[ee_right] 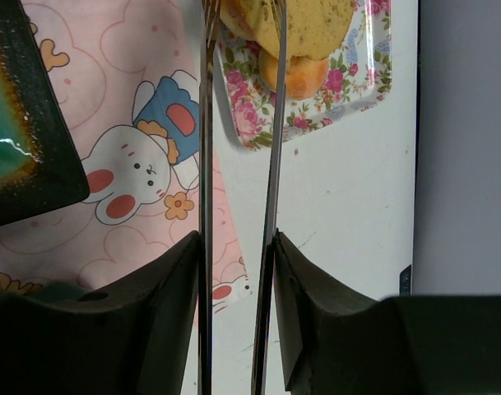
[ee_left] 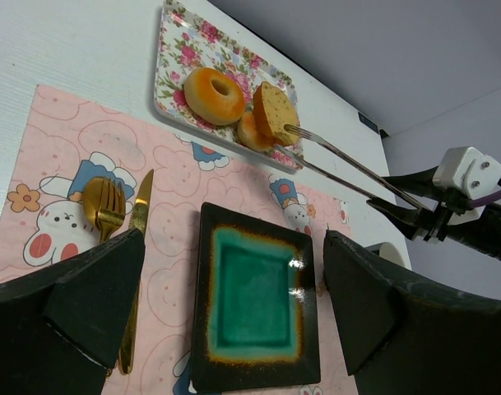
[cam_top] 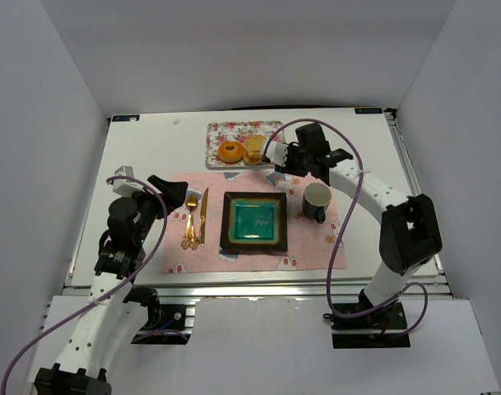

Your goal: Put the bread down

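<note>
The right pincer is clenched on a pair of metal tongs, one finger pressing each thin arm from outside. The tongs reach out toward 12 o'clock in the right wrist view. Their forked tips grip the tan-yellow bread slice, which stands on edge and tilted over the floral tray. Whether the slice's lower edge touches the tray cannot be told. A small round orange bun lies on the tray just under the slice, touching it. The ring doughnut lies flat on the same tray, just beside the slice at its 9 o'clock.

In the top view the tray sits on the white desk at 12 o'clock of a dark square plate with a teal centre. The plate rests on a pink bunny placemat. A dark mug stands at the plate's 3 o'clock. A gold fork and gold knife lie side by side at the plate's 9 o'clock.

The left pincer hangs released, fingers wide apart, above the placemat's 9 o'clock edge.
</note>
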`<state>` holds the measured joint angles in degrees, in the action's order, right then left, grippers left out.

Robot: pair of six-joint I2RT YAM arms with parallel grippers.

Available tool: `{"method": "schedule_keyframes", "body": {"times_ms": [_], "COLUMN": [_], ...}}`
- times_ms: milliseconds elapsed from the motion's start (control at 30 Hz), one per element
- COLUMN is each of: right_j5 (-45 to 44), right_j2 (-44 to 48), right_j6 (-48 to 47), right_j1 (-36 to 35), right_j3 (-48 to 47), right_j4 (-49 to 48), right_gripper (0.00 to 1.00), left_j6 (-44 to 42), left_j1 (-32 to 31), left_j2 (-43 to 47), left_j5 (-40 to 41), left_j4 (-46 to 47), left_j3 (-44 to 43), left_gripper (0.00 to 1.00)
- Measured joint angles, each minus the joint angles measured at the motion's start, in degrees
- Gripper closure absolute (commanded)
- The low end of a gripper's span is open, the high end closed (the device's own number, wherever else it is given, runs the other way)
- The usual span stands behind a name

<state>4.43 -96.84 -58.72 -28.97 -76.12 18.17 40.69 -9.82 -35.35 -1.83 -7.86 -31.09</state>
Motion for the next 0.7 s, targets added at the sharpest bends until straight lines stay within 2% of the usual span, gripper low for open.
{"method": "schedule_keyframes", "body": {"times_ms": [200,433,533,700], "right_j5": [-1.9,-2.8,-2.5,-1.2], "right_j2": [-0.7,-1.3,-0.9,2.8], "right_j6": [-0.7,-1.8,-1.8,-1.6], "right_j1": [0.0,0.0,0.0,0.0], "right_j3": [0.9,2.1,2.7,4.5], "right_j4": [-2.4,-3.2,-3.5,-3.6], "right_gripper": [0.61,0.88,0.93,0.95], "left_j6": [0.3,0.3,0.3,0.3], "left_j1": [0.0,0.0,0.0,0.0], "left_j2": [0.2,0.8,1.1,1.1], "left_j5": [0.0,0.3,0.4,0.4], "left_j4": [0.0,-0.4,-0.7,-0.8], "left_j3": [0.0,0.0,0.0,0.0], "left_gripper": [0.02,0.02,0.02,0.02]}}
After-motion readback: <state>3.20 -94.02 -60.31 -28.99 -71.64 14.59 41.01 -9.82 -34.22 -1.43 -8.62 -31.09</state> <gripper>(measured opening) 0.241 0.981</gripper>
